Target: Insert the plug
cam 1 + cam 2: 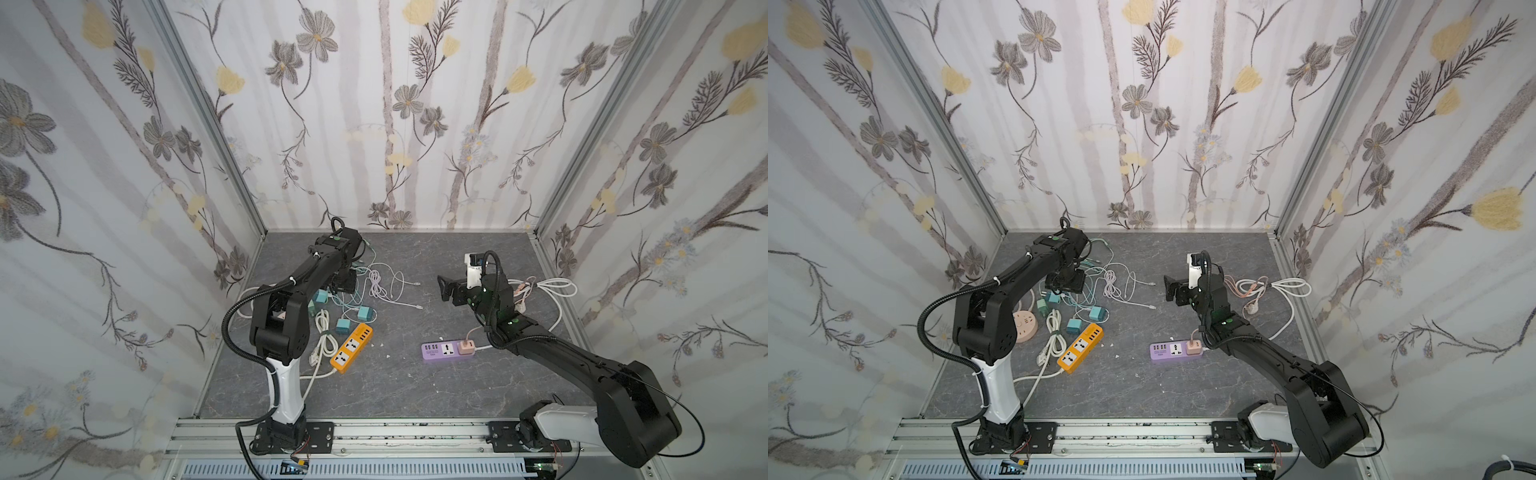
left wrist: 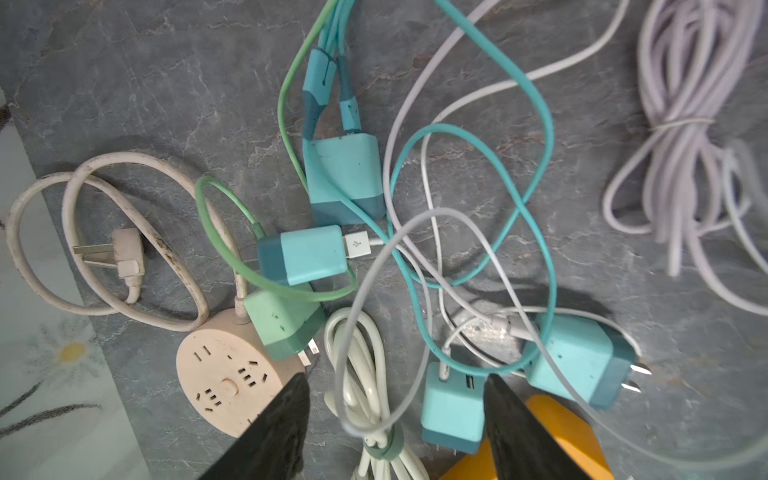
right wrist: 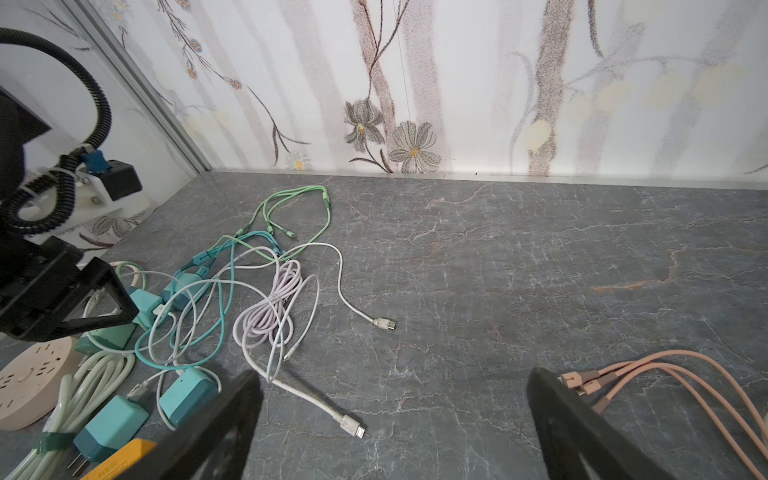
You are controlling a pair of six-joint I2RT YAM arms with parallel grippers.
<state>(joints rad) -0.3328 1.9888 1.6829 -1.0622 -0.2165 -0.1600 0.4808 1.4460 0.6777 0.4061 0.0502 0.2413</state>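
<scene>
Several teal plug adapters lie in a tangle of cables at the left of the table. In the left wrist view my left gripper (image 2: 397,378) hangs open over this pile. Between its fingers show a bundled white cord (image 2: 365,390) and one teal plug (image 2: 453,409), which lies beside one finger. An orange power strip (image 1: 351,348) lies just past that plug, toward the front. My right gripper (image 1: 451,291) is open wide above bare table, holding nothing. A purple power strip (image 1: 442,351) at the middle right has a pink plug (image 1: 466,346) seated in it.
A round pink socket hub (image 2: 224,382) with its white cord and plug lies at the far left by the wall. A lilac cable coil (image 3: 274,307) and loose white USB ends (image 3: 353,428) lie mid-table. Pink cables (image 3: 648,374) and a white cord loop (image 1: 557,286) sit at the right.
</scene>
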